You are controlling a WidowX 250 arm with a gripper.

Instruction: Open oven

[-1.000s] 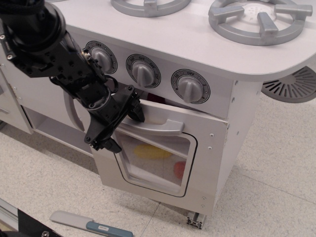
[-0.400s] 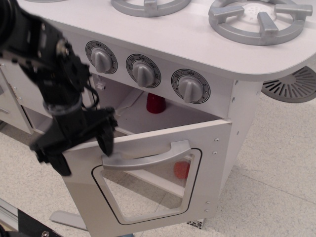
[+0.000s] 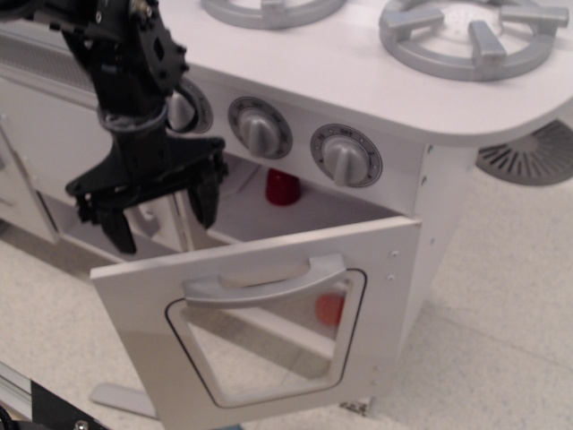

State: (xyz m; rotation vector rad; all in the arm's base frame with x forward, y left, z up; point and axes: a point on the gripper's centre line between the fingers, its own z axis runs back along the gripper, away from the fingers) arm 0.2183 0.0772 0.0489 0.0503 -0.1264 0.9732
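Observation:
The white toy oven's door (image 3: 269,322) is swung outward on its right-hand hinges, well open, with its rounded clear window (image 3: 269,345) and wide grey bar handle (image 3: 264,279) facing out. My black gripper (image 3: 161,219) hovers above the door's upper left corner, fingers spread apart and holding nothing, clear of the handle. A red cup (image 3: 283,186) stands inside the oven cavity. A red round thing (image 3: 329,308) shows through the window.
Three grey knobs (image 3: 345,157) line the front panel under the white stovetop with grey burners (image 3: 470,36). A grey vent disc (image 3: 528,152) lies on the floor at right. A grey flat object (image 3: 121,399) lies on the floor below the door.
The door has swung from nearly shut to wide open. My gripper rose up and to the left, off the door.

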